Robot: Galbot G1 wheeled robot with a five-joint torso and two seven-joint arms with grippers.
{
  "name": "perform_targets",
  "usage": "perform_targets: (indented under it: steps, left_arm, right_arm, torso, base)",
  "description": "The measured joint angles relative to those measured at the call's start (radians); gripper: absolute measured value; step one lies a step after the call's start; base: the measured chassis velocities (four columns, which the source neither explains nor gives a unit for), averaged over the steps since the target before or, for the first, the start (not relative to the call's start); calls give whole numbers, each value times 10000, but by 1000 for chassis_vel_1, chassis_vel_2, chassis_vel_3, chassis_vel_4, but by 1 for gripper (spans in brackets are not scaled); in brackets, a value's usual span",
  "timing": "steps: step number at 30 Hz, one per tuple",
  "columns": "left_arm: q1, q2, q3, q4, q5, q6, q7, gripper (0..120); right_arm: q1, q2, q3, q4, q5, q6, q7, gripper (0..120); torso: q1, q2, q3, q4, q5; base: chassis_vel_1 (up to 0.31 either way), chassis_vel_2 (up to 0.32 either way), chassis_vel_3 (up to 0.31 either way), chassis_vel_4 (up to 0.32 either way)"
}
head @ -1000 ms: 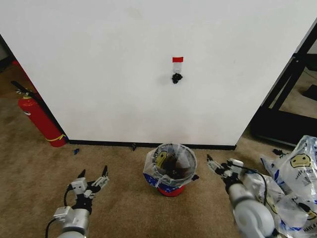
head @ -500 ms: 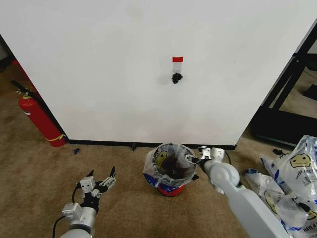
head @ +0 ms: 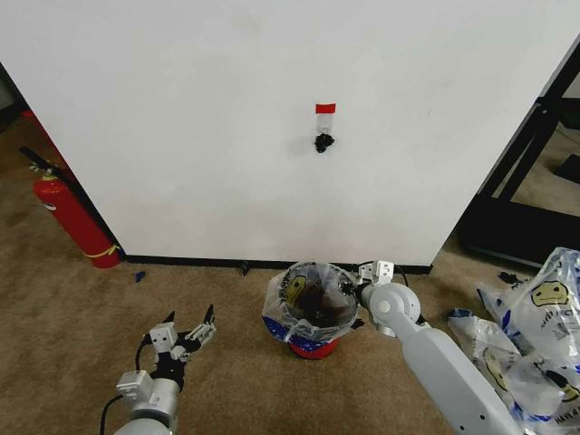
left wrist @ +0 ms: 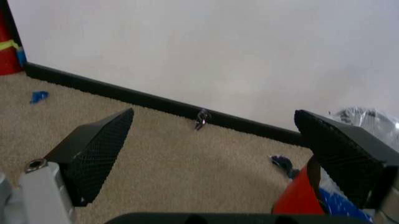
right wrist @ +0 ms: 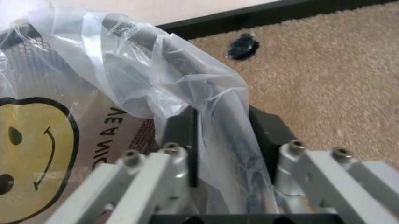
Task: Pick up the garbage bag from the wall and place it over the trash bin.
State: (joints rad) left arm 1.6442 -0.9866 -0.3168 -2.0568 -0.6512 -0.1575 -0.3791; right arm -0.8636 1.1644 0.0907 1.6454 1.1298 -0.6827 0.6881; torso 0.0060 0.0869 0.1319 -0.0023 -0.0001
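Clear smiley-faced garbage bag lines the trash bin, right pincer clamped on its rim

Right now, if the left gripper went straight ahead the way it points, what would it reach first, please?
The left gripper, open above the carpet, points toward the wall. Its path looks free until the black baseboard, though depth is hard to judge; the trash bin sits off to the side.

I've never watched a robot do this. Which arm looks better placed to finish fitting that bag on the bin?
Probably the right: the right gripper is at the trash bin rim, its fingers around the garbage bag. The left gripper hovers open, apart.
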Motion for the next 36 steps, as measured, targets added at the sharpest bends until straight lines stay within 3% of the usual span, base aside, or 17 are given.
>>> perform_targets:
  steps: [7, 12, 18, 22, 24, 26, 29, 36]
  left_arm:
    - [37, 127, 37, -103, -23, 100, -26, 100]
    - [37, 158, 41, -209, -74, 153, -46, 100]
    - [-279, 331, 420, -869, -1109, 819, -229, 100]
    - [-1053, 398, 1017, -1271, -2600, 1652, -606, 100]
    - [-1929, 319, 1265, -1604, -4692, 2477, -1247, 100]
    - [-2051, 301, 1267, -1667, -5030, 2579, -1360, 100]
    - [-2746, 143, 1243, -1977, -7133, 3279, -2110, 100]
    - [-2814, -103, 1469, -1838, -7988, 3412, -2114, 99]
  right_arm:
    - [-332, 159, 455, 295, 480, 294, 600, 1]
    - [-696, 208, 846, 637, 674, 365, 680, 0]
    - [-1647, 193, 1726, 1937, 1166, 831, 732, 0]
    - [-2341, 264, 2198, 2583, 1176, 1296, 258, 0]
    - [-3017, 306, 2611, 2941, 963, 1737, -454, 0]
    - [-3099, 310, 2655, 2980, 925, 1785, -529, 0]
    - [-3600, 351, 3043, 3269, 844, 1977, -727, 0]
    - [-3838, 434, 3358, 3564, 1016, 1984, -693, 0]
  torso:
    - [-1, 1, 0, 0, 0]
    - [-1, 1, 0, 1, 0]
    - [-1, 2, 0, 3, 2]
    - [-1, 2, 0, -1, 1]
    - [-1, 2, 0, -1, 1]
    - [-1, 2, 0, -2, 1]
    - [-1, 2, 0, -4, 3]
    - [-1, 2, -1, 0, 3]
  base:
    - [0, 0, 0, 0]
    - [0, 0, 0, 0]
    - [0, 0, 0, 0]
    - [0, 0, 0, 0]
    - [0, 0, 0, 0]
    - [0, 0, 0, 0]
    - [0, 0, 0, 0]
    - [0, 0, 0, 0]
